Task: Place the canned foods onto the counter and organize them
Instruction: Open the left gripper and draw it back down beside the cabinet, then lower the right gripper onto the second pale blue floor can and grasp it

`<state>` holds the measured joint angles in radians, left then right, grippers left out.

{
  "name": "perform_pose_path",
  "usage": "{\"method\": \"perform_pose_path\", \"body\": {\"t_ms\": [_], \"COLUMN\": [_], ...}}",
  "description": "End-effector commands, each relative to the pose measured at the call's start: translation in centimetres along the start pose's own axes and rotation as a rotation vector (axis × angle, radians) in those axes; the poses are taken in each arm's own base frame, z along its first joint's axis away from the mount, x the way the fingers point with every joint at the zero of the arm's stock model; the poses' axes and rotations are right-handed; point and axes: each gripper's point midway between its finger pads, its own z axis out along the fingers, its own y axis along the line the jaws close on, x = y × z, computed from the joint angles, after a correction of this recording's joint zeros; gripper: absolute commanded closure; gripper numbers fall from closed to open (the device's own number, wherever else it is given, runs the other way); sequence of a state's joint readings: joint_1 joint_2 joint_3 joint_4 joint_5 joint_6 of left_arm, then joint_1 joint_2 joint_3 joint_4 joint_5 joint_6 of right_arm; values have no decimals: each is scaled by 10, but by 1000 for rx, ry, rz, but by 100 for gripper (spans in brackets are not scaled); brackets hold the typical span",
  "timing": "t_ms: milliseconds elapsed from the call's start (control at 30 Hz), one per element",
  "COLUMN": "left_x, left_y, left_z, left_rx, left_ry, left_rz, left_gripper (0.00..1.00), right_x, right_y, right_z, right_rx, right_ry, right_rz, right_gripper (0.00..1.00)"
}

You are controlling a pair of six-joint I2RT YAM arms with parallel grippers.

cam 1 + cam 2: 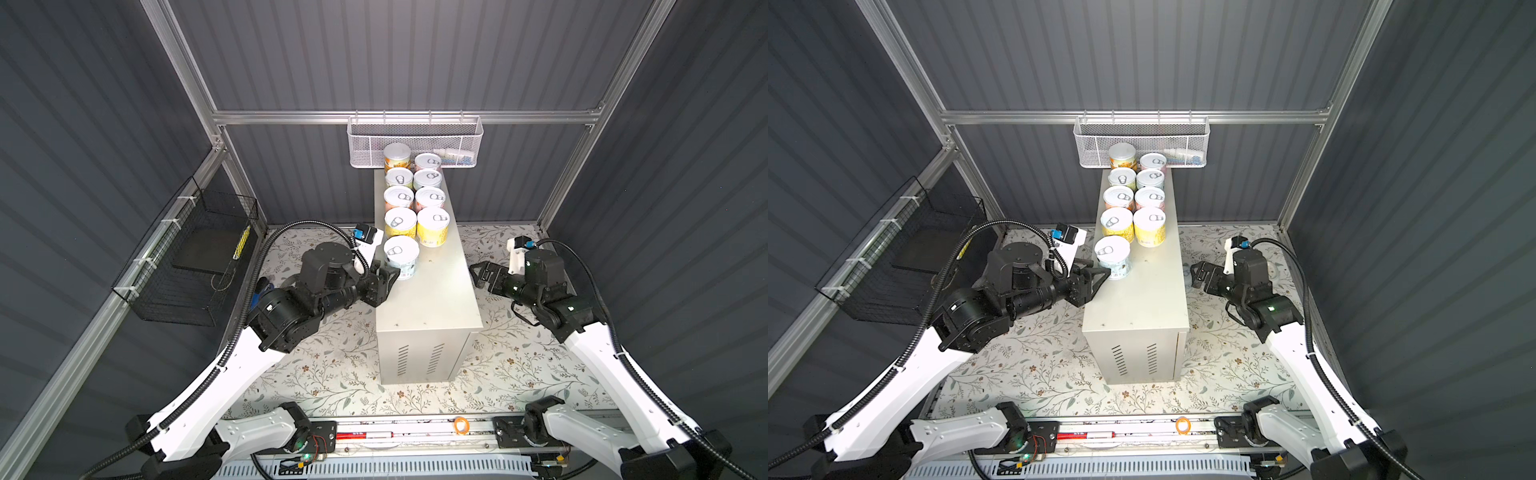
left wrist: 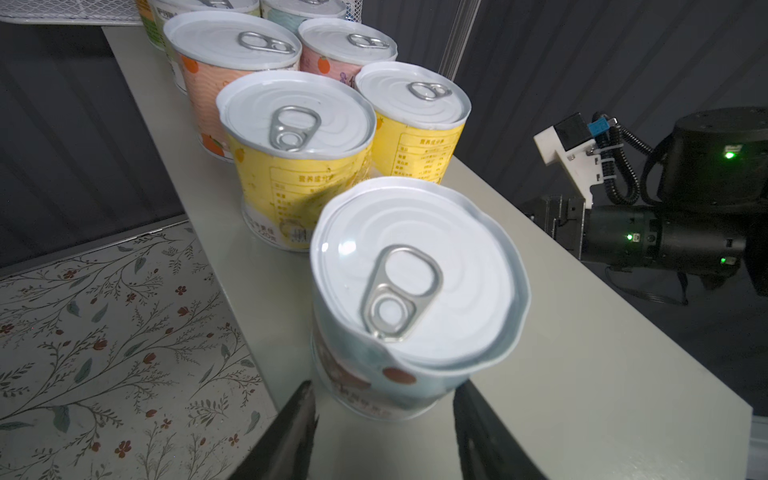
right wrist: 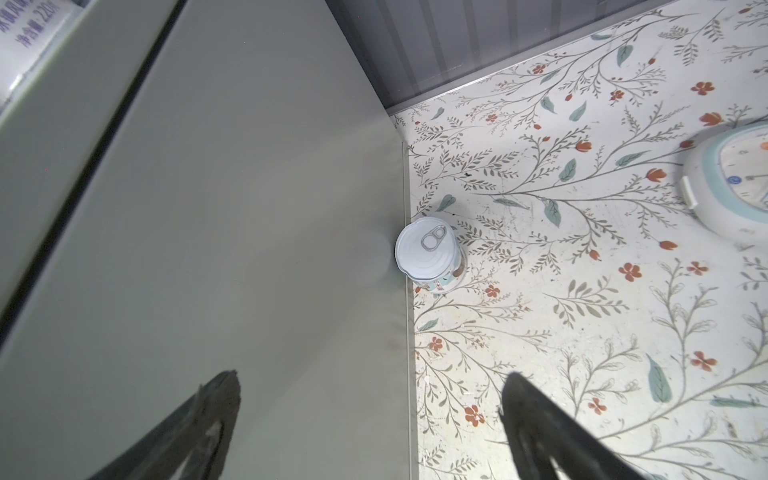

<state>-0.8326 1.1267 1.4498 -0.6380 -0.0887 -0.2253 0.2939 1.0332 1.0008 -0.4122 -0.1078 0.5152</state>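
The left gripper (image 2: 384, 399) is partly open at the teal-white can (image 2: 415, 282), with its fingers (image 2: 305, 409) on either side of the lower label but not gripping it. This can is stood upright on the counter (image 1: 432, 299), at the near end of the left column, just in front of a yellow can (image 2: 297, 166). Eight other cans (image 1: 431, 197), the yellow one included, are arranged in two columns toward the far end of the counter top. The right gripper (image 1: 476, 276) is held with its jaws spread wide, gripping nothing, beside the counter's right wall above the floral surface (image 1: 332, 365). A last can (image 3: 428, 253) is seen upright on that surface, close against the counter wall, and a round clock (image 3: 731, 183) is located well apart from it.
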Motion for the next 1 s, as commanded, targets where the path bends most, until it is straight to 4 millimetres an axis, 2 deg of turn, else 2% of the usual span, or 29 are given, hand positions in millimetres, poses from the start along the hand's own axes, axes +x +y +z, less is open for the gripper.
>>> {"method": "perform_pose_path", "body": {"t_ms": [0,267,367,433,467,500,567,667,733,767,833,967], "left_x": [-2,0,5,9,12,16,25,40,44,56,61,67], "left_y": [3,8,13,16,16,16,20,45,64,74,89,106], "left_z": [7,15,8,-2,-7,-13,-25,-47,-65,-66,-76,-78], "left_rx": [-27,-57,-87,-94,-90,-85,-99,-236,-337,-385,-477,-578], "left_ry": [-7,14,37,45,54,64,86,105,79,91,77,80], "left_rz": [23,36,39,41,42,42,22,-55,-107,-123,-150,-98], "left_gripper": [45,44,41,31,21,2,0,1,1,1,1,1], "right_x": [-3,1,6,8,9,10,12,8,12,14,16,18], "right_y": [2,2,-3,-8,-9,-11,-15,-17,-22,-23,-24,-26], "right_z": [0,2,5,9,11,13,18,27,43,49,63,91], "right_rx": [-12,-17,-1,18,23,31,48,57,76,76,77,84], "right_ry": [-8,5,14,22,27,32,40,26,53,62,84,130], "right_rz": [-5,-10,-18,-26,-30,-32,-38,-50,-51,-52,-53,-51], "right_gripper": [1,1,1,1,1,1,1,1,1,1,1,1]}}
